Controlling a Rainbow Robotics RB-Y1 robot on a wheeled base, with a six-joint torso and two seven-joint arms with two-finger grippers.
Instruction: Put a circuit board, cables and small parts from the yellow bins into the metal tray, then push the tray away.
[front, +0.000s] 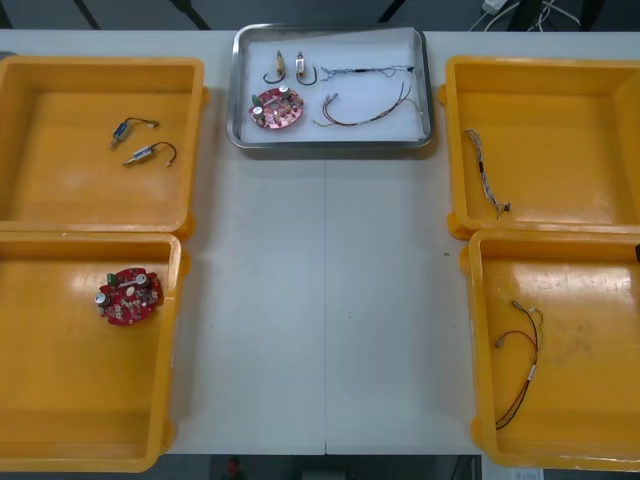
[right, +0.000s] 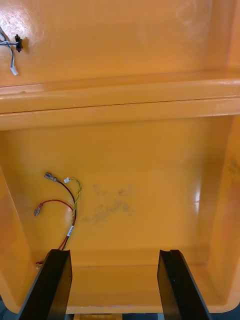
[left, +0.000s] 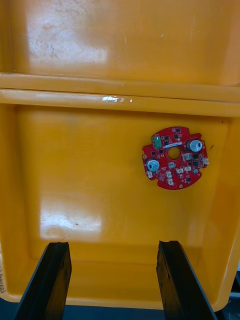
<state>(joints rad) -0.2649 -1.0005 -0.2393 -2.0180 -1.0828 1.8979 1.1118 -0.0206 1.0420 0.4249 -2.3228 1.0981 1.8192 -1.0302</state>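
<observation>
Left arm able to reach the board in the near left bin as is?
Probably yes: left gripper is open over that bin, and the board lies alone on its floor with nothing covering it.

The light table (front: 330, 300) is pale and matte, evenly lit, with a thin straight seam (front: 325, 330) running down its middle from near edge toward far edge. Beyond the table's far edge lies dark floor (front: 120, 12), and white cords (front: 545, 15) trail across it past the table's far right part.

Bright even overhead light, white glare patches on yellow bin (left: 120, 200) floor, soft shadow beside metal tray (front: 330, 146) rim
</observation>
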